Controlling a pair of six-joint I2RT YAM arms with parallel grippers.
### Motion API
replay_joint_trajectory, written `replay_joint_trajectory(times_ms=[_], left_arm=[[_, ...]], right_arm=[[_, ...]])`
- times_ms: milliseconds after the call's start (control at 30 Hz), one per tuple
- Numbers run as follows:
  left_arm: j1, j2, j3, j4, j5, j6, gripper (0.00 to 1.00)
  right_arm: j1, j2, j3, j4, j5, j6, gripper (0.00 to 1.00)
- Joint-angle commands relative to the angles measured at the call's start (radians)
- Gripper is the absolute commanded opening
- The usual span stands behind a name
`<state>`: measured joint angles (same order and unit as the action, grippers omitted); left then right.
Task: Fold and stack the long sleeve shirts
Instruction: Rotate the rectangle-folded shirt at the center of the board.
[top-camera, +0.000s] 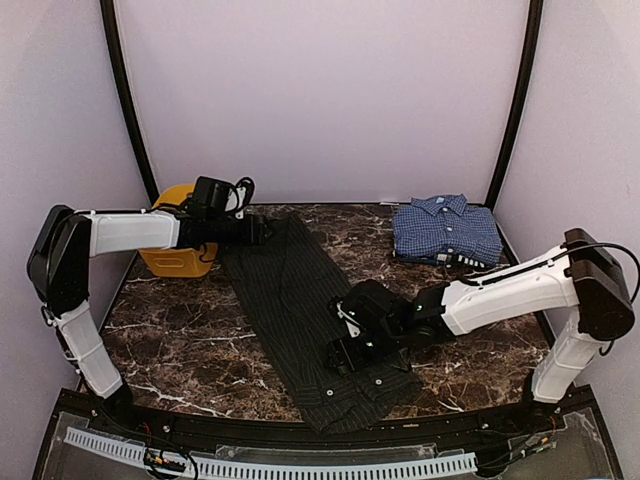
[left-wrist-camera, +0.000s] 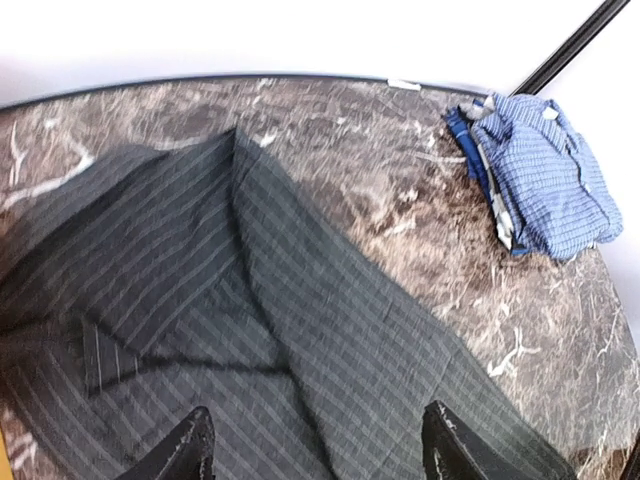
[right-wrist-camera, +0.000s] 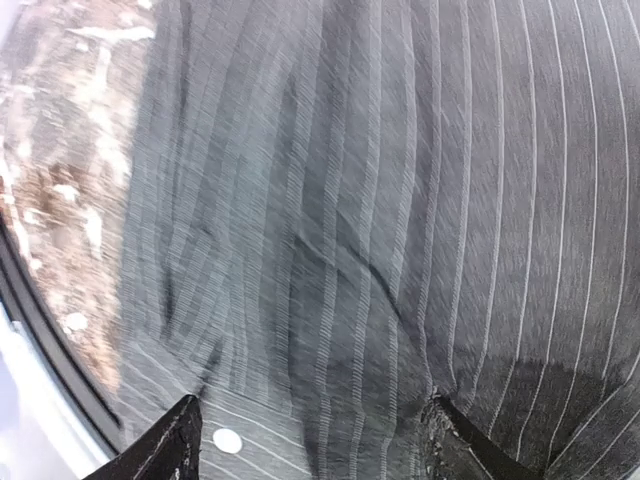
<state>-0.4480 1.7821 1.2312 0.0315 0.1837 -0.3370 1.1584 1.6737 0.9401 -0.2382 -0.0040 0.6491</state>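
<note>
Black pinstriped shirt (top-camera: 290, 300) lies in a long band from upper left to bottom centre of the counter (top-camera: 180, 340). Blue checked shirt (top-camera: 445, 230) sits folded at upper right. Left tool (left-wrist-camera: 315, 425) and right tool (right-wrist-camera: 315, 425) are spread over the black cloth, apparently gripping nothing.

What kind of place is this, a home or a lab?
Likely a robot test booth, not a home: left arm and right arm mounted at a marble-look table, plain walls enclosing it, black pinstriped shirt and blue checked shirt laid out.
</note>
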Motion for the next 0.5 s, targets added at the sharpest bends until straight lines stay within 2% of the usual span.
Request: replay_joint_trajectory(times_ms=[0, 167, 300, 467], left_arm=[[-0.004, 0.0, -0.103, 0.007, 0.005, -0.043, 0.7], [-0.009, 0.108, -0.062, 0.036, 0.031, -0.064, 0.69], [-0.01, 0.259, 0.047, 0.019, 0.033, -0.066, 0.69], [-0.017, 0.361, 0.152, -0.003, 0.05, -0.069, 0.69]], right_arm=[[-0.001, -0.044, 0.053, 0.022, 0.034, -0.074, 0.72], [0.0, -0.075, 0.063, 0.014, 0.067, -0.096, 0.72], [-0.001, -0.093, 0.044, 0.004, 0.091, -0.082, 0.72], [-0.003, -0.116, -0.005, 0.005, 0.117, -0.059, 0.72]])
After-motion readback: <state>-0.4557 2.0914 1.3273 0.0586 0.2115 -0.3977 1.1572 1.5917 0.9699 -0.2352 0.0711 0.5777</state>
